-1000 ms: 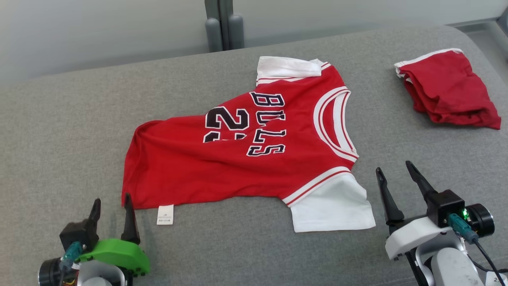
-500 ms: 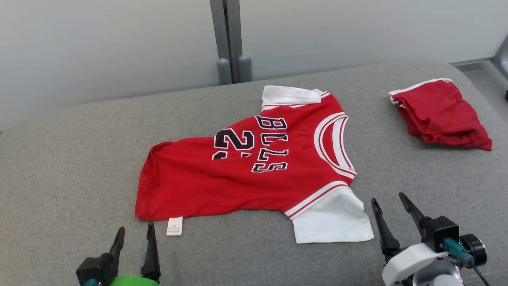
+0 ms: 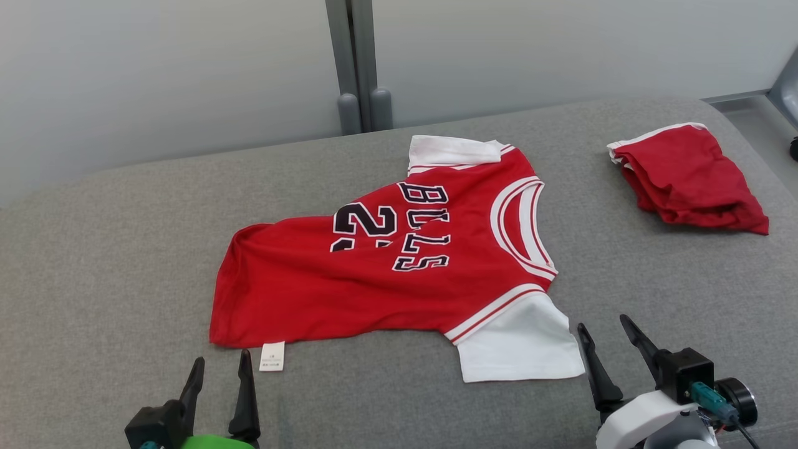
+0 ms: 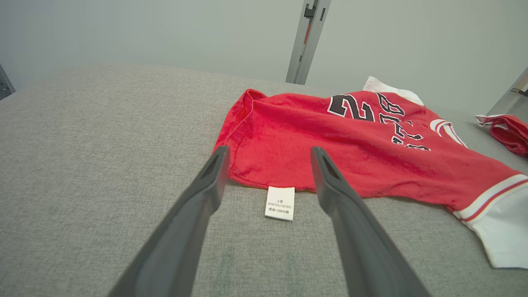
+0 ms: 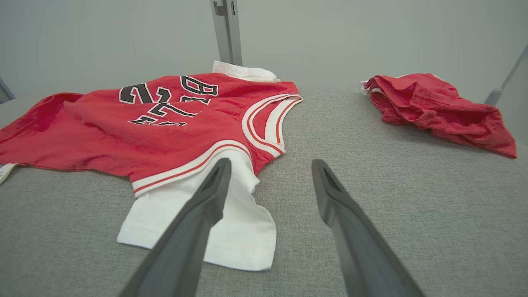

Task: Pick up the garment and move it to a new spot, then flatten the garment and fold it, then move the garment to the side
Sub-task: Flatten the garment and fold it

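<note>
1. One pale grey wall (image 3: pixel 156 75) closes the back of the room, split by a grey upright post (image 3: pixel 352 62).
2. Below it spreads a broad grey fabric surface (image 3: pixel 112 249) that carries everything.
3. Near the middle of that surface lies the red jersey (image 3: pixel 349 293), front up and mostly flat with light wrinkles. Its hem points to the robot's left and its neck to the right. It has black "BULLS" lettering edged in white, a partly creased number, white-and-red neck trim and white sleeves.
4. A second red garment (image 3: pixel 686 181) with white edging sits crumpled, well apart at the far right.
5. The right pincer (image 3: pixel 602 322) is spread and empty just beside the near sleeve. The left pincer (image 3: pixel 222 357) is spread and empty near the hem corner.
6. A small white label (image 3: pixel 272 356) pokes out from the hem.
</note>
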